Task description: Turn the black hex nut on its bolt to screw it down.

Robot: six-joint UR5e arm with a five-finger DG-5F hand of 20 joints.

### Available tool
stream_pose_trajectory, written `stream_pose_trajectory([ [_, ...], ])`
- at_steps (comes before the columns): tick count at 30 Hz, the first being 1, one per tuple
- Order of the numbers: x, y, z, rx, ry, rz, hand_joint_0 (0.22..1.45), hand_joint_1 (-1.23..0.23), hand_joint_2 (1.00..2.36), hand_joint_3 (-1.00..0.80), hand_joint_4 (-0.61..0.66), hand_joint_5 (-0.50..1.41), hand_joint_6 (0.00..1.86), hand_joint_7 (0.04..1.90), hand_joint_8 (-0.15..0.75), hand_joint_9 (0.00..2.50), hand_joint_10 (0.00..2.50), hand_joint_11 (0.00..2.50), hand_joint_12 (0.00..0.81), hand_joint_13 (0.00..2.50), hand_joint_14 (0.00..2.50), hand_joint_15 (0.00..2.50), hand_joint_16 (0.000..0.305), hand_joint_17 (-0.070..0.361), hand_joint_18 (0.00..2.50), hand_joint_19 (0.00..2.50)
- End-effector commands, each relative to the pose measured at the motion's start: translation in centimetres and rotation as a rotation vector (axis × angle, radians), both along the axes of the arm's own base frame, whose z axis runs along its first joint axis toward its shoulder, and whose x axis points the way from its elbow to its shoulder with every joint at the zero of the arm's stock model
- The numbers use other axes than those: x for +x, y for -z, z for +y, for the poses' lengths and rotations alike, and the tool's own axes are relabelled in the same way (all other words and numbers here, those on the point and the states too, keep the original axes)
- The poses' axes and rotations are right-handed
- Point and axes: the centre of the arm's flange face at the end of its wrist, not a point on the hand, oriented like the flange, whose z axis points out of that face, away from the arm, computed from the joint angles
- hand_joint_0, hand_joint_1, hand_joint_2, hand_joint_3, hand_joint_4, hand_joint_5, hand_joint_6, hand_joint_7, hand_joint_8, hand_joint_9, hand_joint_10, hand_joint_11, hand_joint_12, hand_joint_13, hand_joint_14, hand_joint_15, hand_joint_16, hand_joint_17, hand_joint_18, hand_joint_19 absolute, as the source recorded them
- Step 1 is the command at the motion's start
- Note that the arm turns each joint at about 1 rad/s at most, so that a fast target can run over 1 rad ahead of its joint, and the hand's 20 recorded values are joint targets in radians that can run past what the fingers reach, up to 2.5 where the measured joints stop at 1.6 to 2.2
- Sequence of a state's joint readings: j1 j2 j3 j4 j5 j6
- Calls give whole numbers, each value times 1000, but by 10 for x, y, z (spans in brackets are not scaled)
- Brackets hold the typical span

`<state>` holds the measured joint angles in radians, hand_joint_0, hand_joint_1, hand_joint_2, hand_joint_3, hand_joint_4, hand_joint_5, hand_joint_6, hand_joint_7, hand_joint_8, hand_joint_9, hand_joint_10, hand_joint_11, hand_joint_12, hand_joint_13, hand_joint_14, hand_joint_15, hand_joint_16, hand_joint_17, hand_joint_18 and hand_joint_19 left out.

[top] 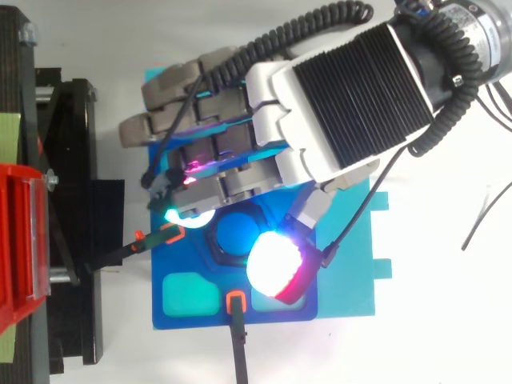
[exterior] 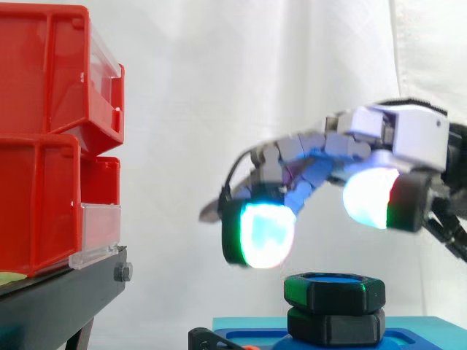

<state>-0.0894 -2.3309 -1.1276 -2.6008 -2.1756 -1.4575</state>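
Observation:
The black hex nut [exterior: 334,291] sits on its blue bolt over a second black hex piece [exterior: 336,326], on a blue fixture plate [exterior: 416,328]. My hand [exterior: 398,135] reaches in from the right and hovers just above the nut without touching it. Its fingers are loosely bent, one glowing fingertip [exterior: 263,233] left of the nut, the thumb pad [exterior: 372,197] up to the right. From above, the hand [top: 328,104] covers much of the plate [top: 352,272], and the nut's rim [top: 214,242] with the blue bolt top [top: 238,234] shows between fingertip [top: 188,214] and thumb pad [top: 276,268].
Stacked red bins [exterior: 44,146] on a black stand [exterior: 66,299] rise at the left, a short way from the fingertips. Two black arms with orange tips [top: 237,302] [top: 164,234] reach onto the plate's left and front edges. A thin dark wire [top: 484,212] lies at the right.

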Motion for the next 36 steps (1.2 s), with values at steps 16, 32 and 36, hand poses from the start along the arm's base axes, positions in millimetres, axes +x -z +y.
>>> stream_pose_trajectory([
  [16, 7, -4, 30, -28, 15, 33, 504, -271, 1000, -500, 181, 1, 503, 1316, 272, 1009, 8, 170, 315, 603, 0, 10, 48, 108, 434, 535],
  [32, 9, 13, 72, -35, 29, 55, 491, -283, 1000, -500, -35, 24, 509, 1218, 276, 1000, 7, 165, 321, 597, 1, 10, 50, 112, 429, 530],
  [36, 9, 13, 75, -34, 29, 57, 487, -314, 1000, -500, -37, 26, 509, 1229, 279, 990, 7, 166, 323, 592, 2, 12, 50, 113, 431, 532],
])
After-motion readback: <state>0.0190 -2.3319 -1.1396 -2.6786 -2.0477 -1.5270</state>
